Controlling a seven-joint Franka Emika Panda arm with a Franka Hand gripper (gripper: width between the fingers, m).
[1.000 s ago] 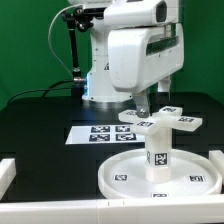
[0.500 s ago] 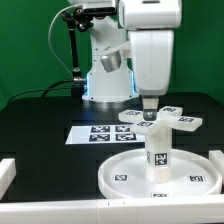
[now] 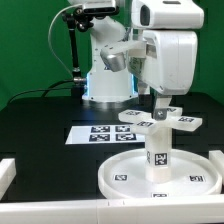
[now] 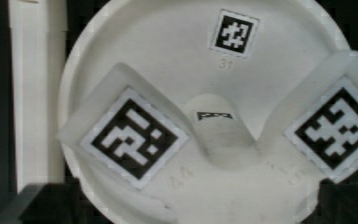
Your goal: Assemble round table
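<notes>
Gripper point(image 3: 160, 113) hangs just above the cross-shaped piece point(image 3: 160, 120), directly over the leg point(image 3: 158, 146); whether its fingers are apart or together cannot be told from either view, and contact with the cross is not clear.

Part positions:
- The round disc point(image 3: 125, 172) lies flat on the black bench point(image 3: 45, 130), rim up, at the near edge.
- The leg stands upright at the disc centre.
- The cross-shaped piece sits on, or just over, the top of the leg. In the wrist view two tagged arms of the cross point(image 4: 144, 135) flank its hub, with the disc point(image 4: 158, 50) behind.

Step in hand, as judged: seating or fastening the cross on the leg. Keep the gripper axis in line with the leg, grip the hub rather than an arm, and turn without side load so the leg does not tip.

Clearances:
- The marker board point(image 3: 97, 133) lies flat toward the exterior view's left, near the cross, too low to obstruct.
- The white block at the exterior view's near right corner stands close to the disc rim.
- Open bench lies to the exterior view's left; retract straight upward.
</notes>
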